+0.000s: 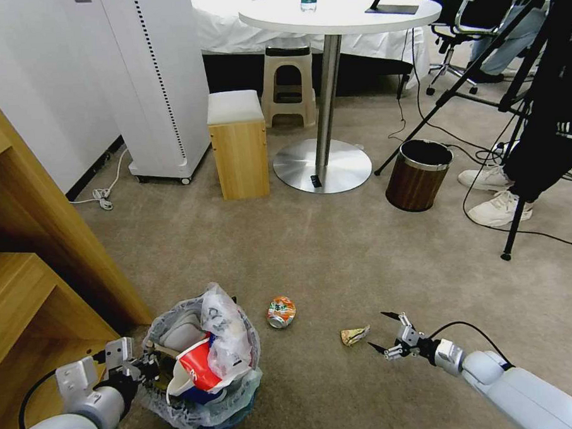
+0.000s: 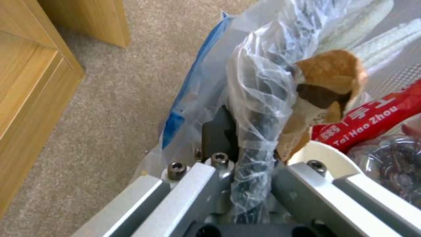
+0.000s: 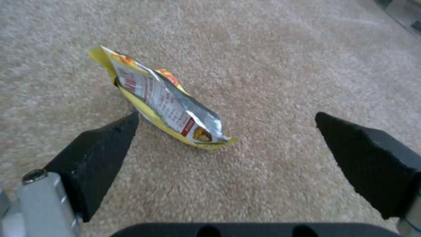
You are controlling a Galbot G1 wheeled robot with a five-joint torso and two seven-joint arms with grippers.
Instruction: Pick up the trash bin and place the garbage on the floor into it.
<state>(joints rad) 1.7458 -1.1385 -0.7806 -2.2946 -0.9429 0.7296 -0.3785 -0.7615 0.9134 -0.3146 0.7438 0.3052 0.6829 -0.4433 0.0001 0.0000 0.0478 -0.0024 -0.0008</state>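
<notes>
Beige carpet floor (image 1: 338, 250) underfoot, with the trash bin (image 1: 201, 370) low on the robot's left, already heaped with slippers, a red-white paper cup (image 1: 195, 370) and crinkled liner. Left end effector (image 1: 141, 366) clamped shut on the bin's rim through the bag, seen close in the left wrist view (image 2: 252, 154); best held steady and level so nothing spills from the full top. Crushed can (image 1: 281, 311) lying just beside the bin, on the carpet. Further right, a small yellow snack wrapper (image 1: 355, 335), flat and crumpled. Right end effector (image 1: 384, 332) spread wide and empty, hovering just beside that wrapper, one pad nearly touching its edge (image 3: 114, 138). Probably worth shifting to centre the wrapper (image 3: 166, 105) between the pads, then lowering onto the pile and closing across the thin foil, pinching the raised fold rather than scraping carpet.
</notes>
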